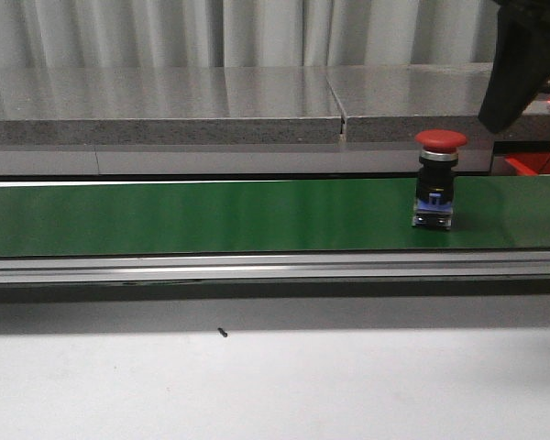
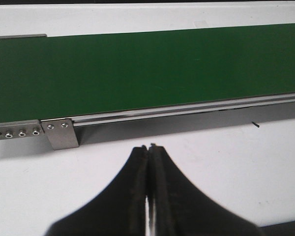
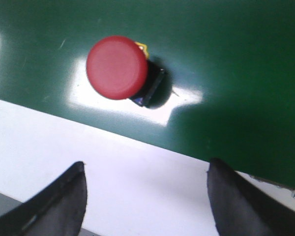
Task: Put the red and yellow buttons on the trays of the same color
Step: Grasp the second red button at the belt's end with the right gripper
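Observation:
A red mushroom-head button on a black and blue base stands upright on the green belt toward the right. The right wrist view looks down on the red button, with my right gripper open, its fingers wide apart over the white surface beside the belt and nothing between them. In the front view part of the right arm hangs dark at the upper right. My left gripper is shut and empty above the white table, short of the belt's end. A red tray peeks out at the far right. No yellow button shows.
The belt has a metal side rail along its near edge and an end bracket. A grey stone ledge runs behind it. A small dark speck lies on the white table in front.

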You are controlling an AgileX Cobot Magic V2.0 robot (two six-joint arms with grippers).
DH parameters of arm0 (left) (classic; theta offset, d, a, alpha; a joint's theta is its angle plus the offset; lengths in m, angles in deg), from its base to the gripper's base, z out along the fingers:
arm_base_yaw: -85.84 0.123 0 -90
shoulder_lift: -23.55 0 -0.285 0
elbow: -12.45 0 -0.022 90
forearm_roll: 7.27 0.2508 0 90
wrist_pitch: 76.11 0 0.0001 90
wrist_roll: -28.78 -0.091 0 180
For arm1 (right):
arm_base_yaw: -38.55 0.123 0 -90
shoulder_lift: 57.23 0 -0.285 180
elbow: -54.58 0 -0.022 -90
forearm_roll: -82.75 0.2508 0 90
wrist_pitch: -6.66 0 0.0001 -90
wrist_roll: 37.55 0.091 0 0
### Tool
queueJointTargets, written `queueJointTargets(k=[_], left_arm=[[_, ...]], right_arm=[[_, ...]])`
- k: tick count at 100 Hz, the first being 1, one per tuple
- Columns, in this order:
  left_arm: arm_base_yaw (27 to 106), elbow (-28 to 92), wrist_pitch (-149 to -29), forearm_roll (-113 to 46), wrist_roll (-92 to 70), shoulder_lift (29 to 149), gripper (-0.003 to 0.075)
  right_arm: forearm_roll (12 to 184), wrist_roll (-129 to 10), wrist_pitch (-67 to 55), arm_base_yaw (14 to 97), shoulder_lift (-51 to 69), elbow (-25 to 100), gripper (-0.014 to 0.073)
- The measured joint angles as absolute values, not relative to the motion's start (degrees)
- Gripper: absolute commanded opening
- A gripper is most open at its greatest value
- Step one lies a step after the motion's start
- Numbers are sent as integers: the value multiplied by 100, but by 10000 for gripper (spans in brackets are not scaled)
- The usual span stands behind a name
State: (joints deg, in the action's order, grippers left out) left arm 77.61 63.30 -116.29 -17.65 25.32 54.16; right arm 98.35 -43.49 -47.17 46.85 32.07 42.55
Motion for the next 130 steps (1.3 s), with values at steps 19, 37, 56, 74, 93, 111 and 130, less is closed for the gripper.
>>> queueJointTargets(k=[19,37,56,74,93,111,130], left_arm=[[7761,6330,-11629,-1765,2532,5416,-20],[7761,6330,-11629,-1765,2532,5416,-20],[7761,6330,-11629,-1765,2532,5416,-20],[7761,6330,-11629,-1765,2532,5416,-20],[7761,6330,-11629,-1765,2532,5416,-20],[7761,6330,-11629,-1765,2532,5416,-20],[7761,6330,-11629,-1765,2532,5416,-20]], right_arm=[[9871,-4508,-4302,4685,3648,4255,514],[9893,-4539,-3824,4685,4001,4255,514],[9965,-4539,-3375,4685,4202,4255,491],[10002,-4539,-3220,4685,4224,4255,218],[10002,-4539,-3187,4685,4213,4255,139],[9926,-4539,-3219,4359,3864,4283,139],[9730,-4543,-3487,3406,3693,4682,139]])
